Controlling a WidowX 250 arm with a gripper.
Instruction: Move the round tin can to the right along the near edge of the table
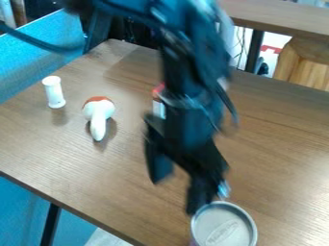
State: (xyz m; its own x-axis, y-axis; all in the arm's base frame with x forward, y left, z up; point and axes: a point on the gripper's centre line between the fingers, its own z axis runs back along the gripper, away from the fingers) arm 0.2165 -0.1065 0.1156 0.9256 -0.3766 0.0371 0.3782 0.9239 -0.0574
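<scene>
If we read the view as a clock face with its hub at the centre, the round metal can (225, 227) lies at five o'clock, close to the near edge of the brown table (283, 158). We look down on its silver top, which has a raised rim and embossed marks. Just above it, between five and six o'clock, we see the black gripper (175, 196), released, its two fingers spread apart. One fingertip overlaps the can's rim at the can's own eleven o'clock, though we cannot tell whether they touch.

The dark arm (186, 72) comes down from twelve o'clock, blurred. Beside it, a little off the hub toward twelve, we make out a red-and-white object (158, 106), partly hidden behind the arm. At nine o'clock lies a white, bulbous thing (97, 115) with an orange-red cap, its narrow end pointing to six. Farther out, nearer ten, a small white cylinder (54, 92) stands upright with flared ends.

Beyond the table, we find a blue panel (32, 60) at ten o'clock, another brown tabletop (283, 17) at one, and a pale wooden piece (311, 69) at two. Toward seven, we see a black leg (51, 225).
</scene>
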